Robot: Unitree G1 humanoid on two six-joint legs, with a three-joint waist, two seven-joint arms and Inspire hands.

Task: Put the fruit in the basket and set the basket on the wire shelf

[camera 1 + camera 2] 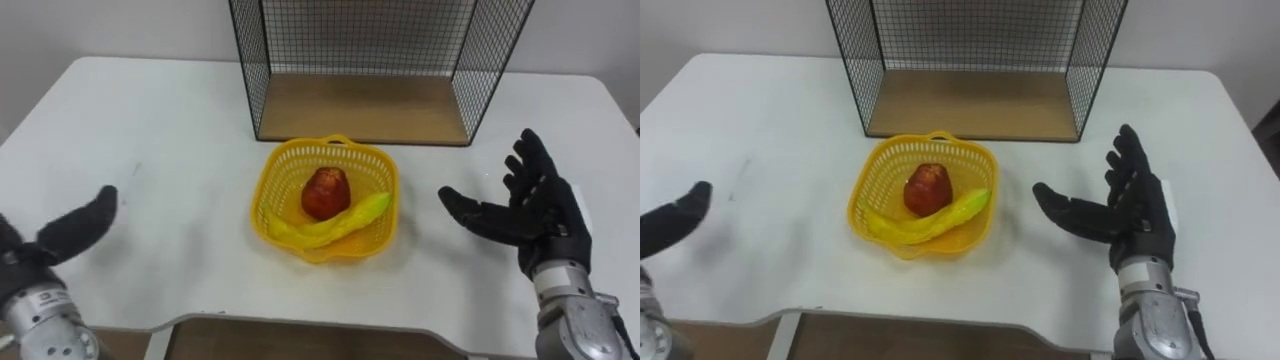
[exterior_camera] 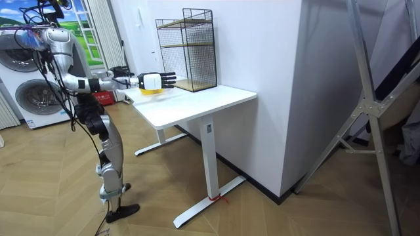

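A yellow plastic basket (image 1: 271, 176) (image 1: 869, 177) sits on the white table, just in front of the wire shelf (image 1: 368, 105) (image 1: 975, 100). Inside it lie a red apple (image 1: 325, 192) (image 1: 927, 187) and a yellow banana (image 1: 330, 227) (image 1: 930, 222). My right hand (image 1: 530, 208) (image 1: 1130, 212) is open to the right of the basket, palm turned toward it, a short gap away. At the lower left, my left hand (image 1: 70, 232) (image 1: 672, 222) hovers open, well apart from the basket. In the room view I stand at the table's long front side with both hands (image 2: 157, 80) held out over it.
The wire shelf has a wooden floor board and black mesh walls, its open side facing me. The white table (image 1: 150, 130) (image 2: 197, 101) spreads wide on both sides of the basket. The wooden floor shows below the table's near rim.
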